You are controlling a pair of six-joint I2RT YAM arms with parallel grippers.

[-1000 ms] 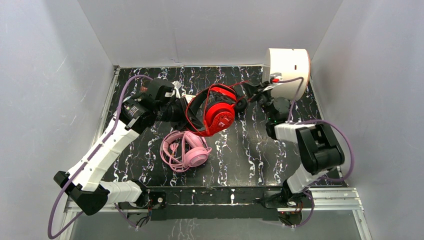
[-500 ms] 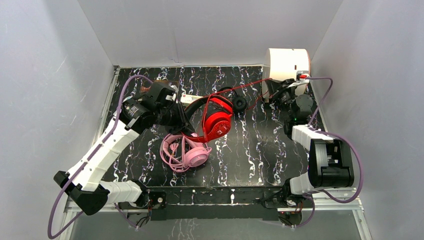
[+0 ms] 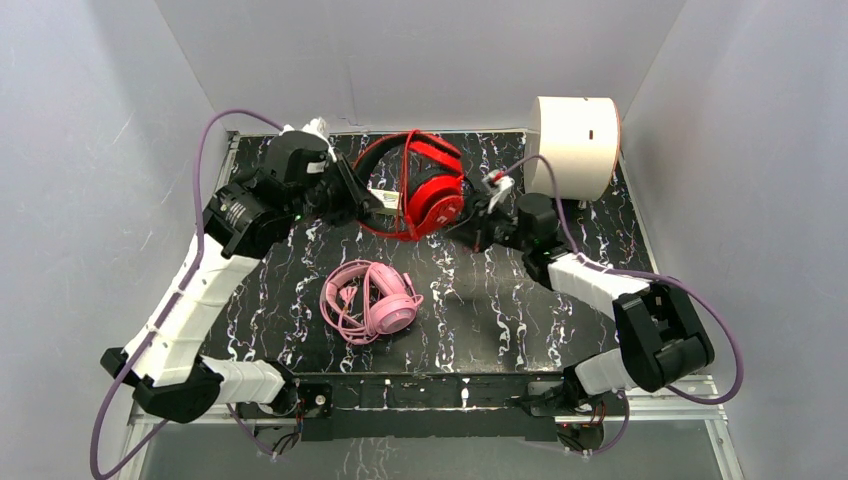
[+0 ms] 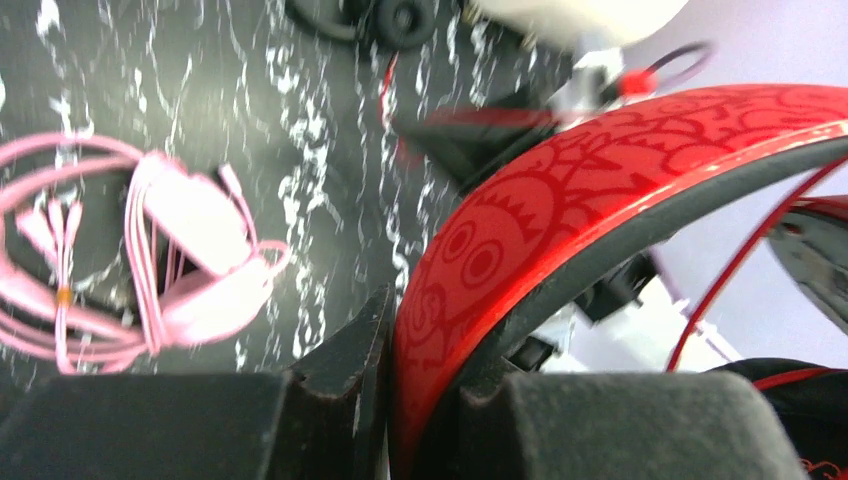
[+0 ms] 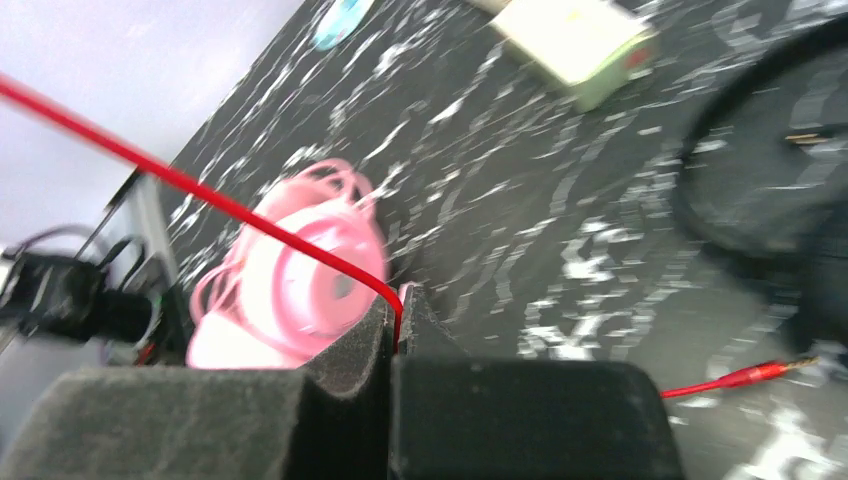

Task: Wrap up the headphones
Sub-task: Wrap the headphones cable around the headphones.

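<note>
So the left gripper point(image 4: 420, 385) is clamping the patterned red headband point(image 4: 600, 160) of the red-and-black over-ear headphones point(image 3: 435, 195), holding them over the far middle of the black marbled table point(image 3: 500, 300). The right gripper point(image 5: 392, 335) is pinching their thin red cable point(image 5: 230, 205) tight just beside them. The bulky pink headphones point(image 3: 370, 300) are lying flat nearer the arm bases.

White drum point(image 3: 573, 140) at far-right corner of marbled tabletop point(image 3: 500, 310).
</note>
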